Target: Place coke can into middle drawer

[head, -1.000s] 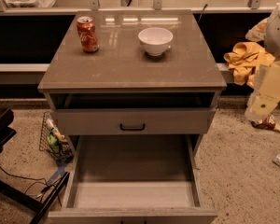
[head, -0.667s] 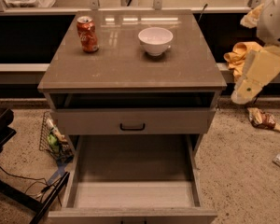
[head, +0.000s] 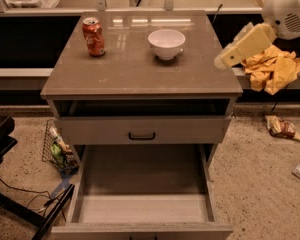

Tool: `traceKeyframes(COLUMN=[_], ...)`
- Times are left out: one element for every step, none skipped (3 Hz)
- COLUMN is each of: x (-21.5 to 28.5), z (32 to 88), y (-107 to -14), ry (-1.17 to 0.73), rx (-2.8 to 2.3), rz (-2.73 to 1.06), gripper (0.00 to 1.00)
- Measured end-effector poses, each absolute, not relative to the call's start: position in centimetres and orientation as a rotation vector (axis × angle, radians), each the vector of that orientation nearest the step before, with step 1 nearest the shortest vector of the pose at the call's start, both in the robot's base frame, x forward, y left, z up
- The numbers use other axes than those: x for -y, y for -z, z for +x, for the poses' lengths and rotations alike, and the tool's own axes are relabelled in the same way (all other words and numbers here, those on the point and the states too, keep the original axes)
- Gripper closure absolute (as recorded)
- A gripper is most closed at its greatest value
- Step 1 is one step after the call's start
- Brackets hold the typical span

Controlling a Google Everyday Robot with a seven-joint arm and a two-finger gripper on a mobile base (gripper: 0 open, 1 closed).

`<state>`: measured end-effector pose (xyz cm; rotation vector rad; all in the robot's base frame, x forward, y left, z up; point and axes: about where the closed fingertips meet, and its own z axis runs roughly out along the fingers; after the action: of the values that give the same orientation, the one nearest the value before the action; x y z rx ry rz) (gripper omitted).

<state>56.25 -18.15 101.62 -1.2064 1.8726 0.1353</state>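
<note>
Step in hand, as I judge it: reach for the can; nothing is grasped yet. The cream-and-white robot gripper [head: 231, 54] hangs off the right edge of the grey-brown cabinet top [head: 140, 71], well apart from the can; cannot tell whether it is spread or pressed together.

To do it well: cross the top toward the back-left corner, passing clear of the round white bowl [head: 166, 43] that sits between gripper and can; come in level at mid-height of the can, close on its sides, not the rim; lift straight up before carrying forward and down. The drop is deep, so lower into the drawer rather than release from above.

The small red-orange coke can with white lettering and silver top [head: 93, 36] stands upright at the back-left of the top, left of the bowl and not touching it; looks undented, narrower than the bowl.

The wide pale-grey wood-grain middle drawer [head: 140, 209] is pulled fully out below the flat-fronted upper drawer with a black handle [head: 141, 130] — its floor bare.
</note>
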Motion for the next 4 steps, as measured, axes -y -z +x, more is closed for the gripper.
traceKeyframes(x=[14.7,14.6,10.6,2.8], z=[59.5,59.4,62.7,68.4], y=[-103.8,-103.5,-102.5,-99.6], ry=[-0.237,-0.243,-0.328,-0.459], rx=[-1.679,-1.684,-1.657,-1.631], rz=[-1.025,-1.035,-0.997,-0.924], gripper=[0.0,0.0,0.0,0.0])
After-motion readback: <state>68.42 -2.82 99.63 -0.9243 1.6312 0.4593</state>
